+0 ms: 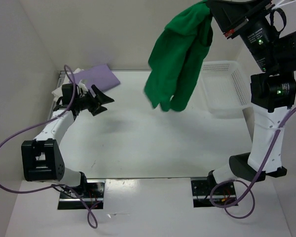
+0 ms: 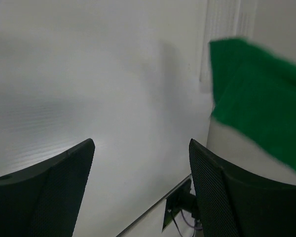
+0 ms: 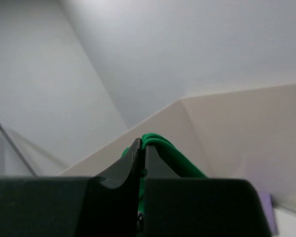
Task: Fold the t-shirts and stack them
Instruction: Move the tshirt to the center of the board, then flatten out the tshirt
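The bright green t-shirt (image 1: 180, 59) hangs bunched in the air over the back of the table, pinched at its top by my right gripper (image 1: 213, 11), which is raised high. In the right wrist view the jaws (image 3: 142, 145) are shut on a fold of green cloth (image 3: 175, 157). A folded lavender t-shirt (image 1: 101, 77) lies at the back left, with a bit of white cloth (image 1: 58, 92) showing beside it. My left gripper (image 1: 105, 100) hovers low at the left, open and empty (image 2: 142, 143). Its camera sees the green shirt (image 2: 261, 113) to the right.
A white perforated basket (image 1: 222, 86) stands at the back right, partly behind the hanging shirt. The white table (image 1: 148, 143) is walled in at the back and sides. Purple cables loop round both arm bases near the front edge.
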You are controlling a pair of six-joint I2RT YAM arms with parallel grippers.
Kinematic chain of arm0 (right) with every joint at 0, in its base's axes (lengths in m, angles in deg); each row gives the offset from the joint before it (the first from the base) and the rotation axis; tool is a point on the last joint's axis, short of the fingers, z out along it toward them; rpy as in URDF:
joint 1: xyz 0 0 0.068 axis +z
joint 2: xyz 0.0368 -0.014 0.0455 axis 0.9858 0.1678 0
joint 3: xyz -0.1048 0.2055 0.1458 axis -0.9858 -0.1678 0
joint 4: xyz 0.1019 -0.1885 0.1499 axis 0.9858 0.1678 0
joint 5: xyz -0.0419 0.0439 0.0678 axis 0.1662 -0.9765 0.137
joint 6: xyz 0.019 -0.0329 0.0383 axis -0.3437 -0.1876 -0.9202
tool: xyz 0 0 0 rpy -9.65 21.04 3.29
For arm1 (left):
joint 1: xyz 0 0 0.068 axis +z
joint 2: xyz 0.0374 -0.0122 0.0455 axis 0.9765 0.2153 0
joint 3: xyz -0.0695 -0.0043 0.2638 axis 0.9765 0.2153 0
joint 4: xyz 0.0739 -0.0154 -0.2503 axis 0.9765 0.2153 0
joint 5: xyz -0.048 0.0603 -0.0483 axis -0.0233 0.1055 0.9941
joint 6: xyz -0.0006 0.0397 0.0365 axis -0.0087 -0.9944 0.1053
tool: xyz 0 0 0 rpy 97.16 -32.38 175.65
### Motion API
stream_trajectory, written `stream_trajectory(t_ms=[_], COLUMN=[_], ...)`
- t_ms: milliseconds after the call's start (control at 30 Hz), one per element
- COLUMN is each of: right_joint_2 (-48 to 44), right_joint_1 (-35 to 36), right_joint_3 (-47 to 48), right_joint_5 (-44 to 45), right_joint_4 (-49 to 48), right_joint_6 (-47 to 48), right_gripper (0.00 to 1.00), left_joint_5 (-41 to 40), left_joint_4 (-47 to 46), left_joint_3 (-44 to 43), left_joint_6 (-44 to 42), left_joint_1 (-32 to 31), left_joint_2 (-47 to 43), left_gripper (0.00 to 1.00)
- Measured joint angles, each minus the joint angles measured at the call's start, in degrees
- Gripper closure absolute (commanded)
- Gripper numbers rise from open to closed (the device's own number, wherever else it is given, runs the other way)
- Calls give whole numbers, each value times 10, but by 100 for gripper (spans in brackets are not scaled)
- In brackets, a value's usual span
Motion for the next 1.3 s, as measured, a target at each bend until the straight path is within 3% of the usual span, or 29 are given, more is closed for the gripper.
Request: stream_trajectory(t_ms=[67, 200, 367, 400, 467, 500, 567, 600, 700, 767, 800, 833, 933, 1000, 1133, 1233, 1300], right_joint_2=[-14, -66, 14, 41, 95, 113, 120, 115, 69, 18, -14, -41, -104, -129, -153, -178, -204], right_joint_1=[0, 2, 5, 5, 3, 3, 3, 2, 2, 5, 7, 11, 39, 59, 97, 130, 152], right_joint_3=[-45, -277, -540, -578, -648, -675, -705, -707, -715, -739, -757, -775, -847, -914, -1041, -1091, -1111], right_joint_5=[-26, -61, -31, -12, 33, 57, 95, 107, 149, 163, 170, 175, 183, 181, 172, 170, 169], right_joint_4=[-25, -92, -118, -115, -82, -60, -17, -10, -9, -10, -8, -7, -7, -3, 31, 55, 59], right_joint_6=[-9, -16, 0, 4, 13, 18, 30, 32, 47, 53, 56, 58, 47, 30, -20, -59, -85], right_gripper=[100, 100, 100, 91, 72, 54, 42, 40, 40, 47, 54, 69, 82, 82, 59, 54, 51], left_joint_5=[3, 10, 6, -5, -39, -57, -94, -103, -136, -152, -160, -166, -179, -182, -215, -238, -251], left_joint_4=[-1, -3, 9, 18, 45, 60, 88, 96, 128, 136, 144, 154, 183, 187, 192, 189, 186], left_joint_3=[0, 4, 12, 12, 9, 7, 3, 3, 9, 28, 42, 53, 66, 63, 34, 11, 4], left_joint_6=[3, 12, -4, -19, -53, -68, -102, -111, -139, -149, -151, -151, -152, -154, -166, -170, -170], left_joint_1=[35, 111, 145, 137, 108, 89, 45, 31, -20, -46, -59, -73, -139, -197, -326, -395, -419], left_joint_2=[0, -1, -2, -2, -2, -2, -2, -3, -9, -19, -26, -29, -31, -32, -21, 11, 37], left_gripper=[16, 16, 16, 16, 17, 18, 21, 21, 21, 21, 19, 19, 18, 16, 12, 12, 21])
